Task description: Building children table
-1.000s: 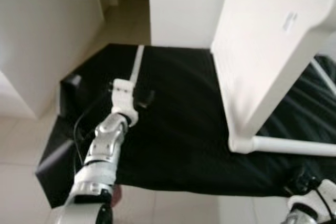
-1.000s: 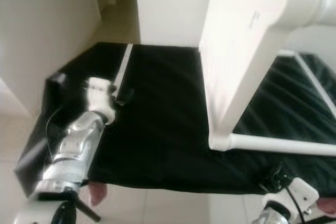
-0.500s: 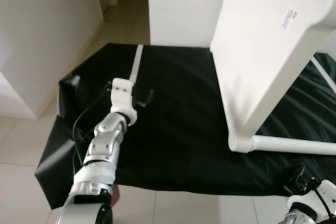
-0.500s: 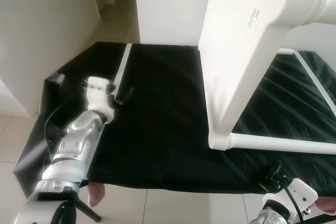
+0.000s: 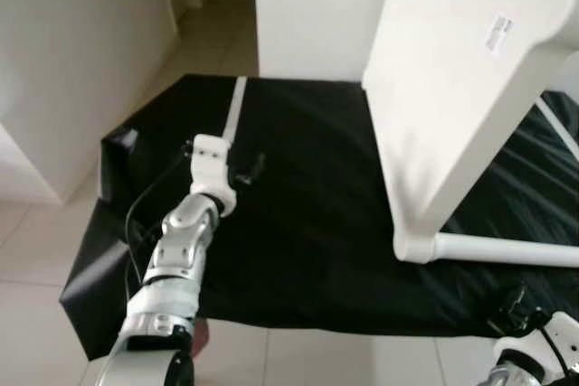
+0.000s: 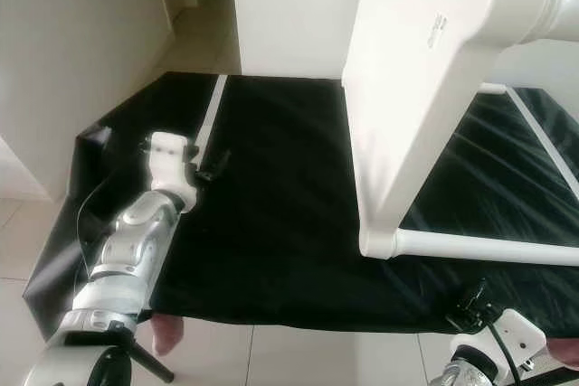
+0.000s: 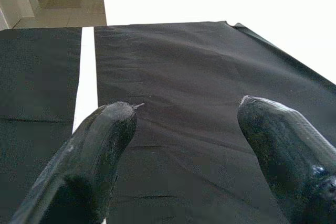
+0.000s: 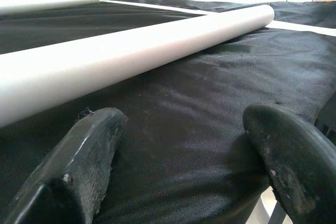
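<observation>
Nearest the robot, bottom right of the head views, the right gripper (image 6: 477,300) sits low at the near edge of the black sheet (image 5: 308,223); in its wrist view its fingers (image 8: 79,166) are spread wide w/ nothing between them, hovering just over the cloth, and a white round leg (image 8: 131,51) lies across the sheet just beyond them. At bottom left the silver left arm (image 5: 176,259) reaches fwd over the near-left part of the sheet, ending in a white wrist block, w/ the left gripper (image 5: 251,169) held a little above the cloth; wrist view shows its fingers (image 7: 100,150) also apart & empty, pointing along the sheet. Just beside the left one of those fingers runs a thin white strip (image 7: 86,77), which in the head views stretches from near the gripper away toward the far edge of the sheet (image 5: 237,106). The black sheet covers a low flat surface over pale tiled floor (image 5: 36,259), its left side hanging down in folds. On the right half of the sheet stands the children table's white top panel (image 5: 452,79), tipped up on edge & leaning, a small label near its upper corner; at its near lower corner it meets the round leg (image 5: 498,250), which lies flat on the sheet & runs off right. Further back, a white wall block (image 5: 312,15) stands behind the sheet, and a corridor of tiled floor leads away at upper left.
</observation>
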{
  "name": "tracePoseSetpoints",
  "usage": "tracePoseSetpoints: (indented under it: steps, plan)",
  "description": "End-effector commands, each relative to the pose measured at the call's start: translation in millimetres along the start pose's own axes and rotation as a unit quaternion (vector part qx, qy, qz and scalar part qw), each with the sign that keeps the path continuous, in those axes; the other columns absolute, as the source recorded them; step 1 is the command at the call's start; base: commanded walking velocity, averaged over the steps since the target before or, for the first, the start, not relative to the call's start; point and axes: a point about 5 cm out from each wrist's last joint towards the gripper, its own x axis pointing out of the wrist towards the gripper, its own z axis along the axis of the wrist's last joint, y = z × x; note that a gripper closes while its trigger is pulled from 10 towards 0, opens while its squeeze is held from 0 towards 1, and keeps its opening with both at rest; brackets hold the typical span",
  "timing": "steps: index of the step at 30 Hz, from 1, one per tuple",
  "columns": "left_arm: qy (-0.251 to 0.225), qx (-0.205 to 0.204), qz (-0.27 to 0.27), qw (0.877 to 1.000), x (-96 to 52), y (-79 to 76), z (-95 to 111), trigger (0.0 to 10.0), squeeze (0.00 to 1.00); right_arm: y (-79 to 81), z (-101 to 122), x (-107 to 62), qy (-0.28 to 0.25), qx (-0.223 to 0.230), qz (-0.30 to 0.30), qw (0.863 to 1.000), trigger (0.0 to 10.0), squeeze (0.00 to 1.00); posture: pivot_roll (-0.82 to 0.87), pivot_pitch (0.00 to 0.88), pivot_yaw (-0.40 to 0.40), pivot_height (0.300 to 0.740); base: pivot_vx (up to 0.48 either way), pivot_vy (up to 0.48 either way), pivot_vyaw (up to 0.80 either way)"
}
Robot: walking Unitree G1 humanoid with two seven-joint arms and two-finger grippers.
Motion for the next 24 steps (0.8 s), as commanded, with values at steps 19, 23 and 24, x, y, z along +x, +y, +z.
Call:
tracePoseSetpoints:
  steps: [19, 23, 24]
  plan:
    - [0.004, 0.009, 0.149, 0.989, -2.0, 18.5, 1.0, 10.0, 0.00, 96.0, 106.2, 4.8, -0.139, -0.057, 0.130, 0.980, 10.0, 0.00, -0.02, 0.000, 0.061, 0.740, 0.000, 0.000, 0.00]
    - [0.006, -0.002, 0.142, 0.990, -3.9, 14.9, -2.7, 10.0, 0.00, 96.4, 108.0, 4.1, -0.144, -0.056, 0.131, 0.979, 10.0, 0.00, -0.02, 0.000, 0.000, 0.740, 0.000, 0.000, 0.00]
    - [0.006, -0.002, 0.142, 0.990, -3.9, 14.9, -2.7, 10.0, 0.00, 96.4, 108.0, 4.1, -0.144, -0.056, 0.131, 0.979, 10.0, 0.00, -0.02, 0.000, 0.000, 0.740, 0.000, 0.000, 0.00]
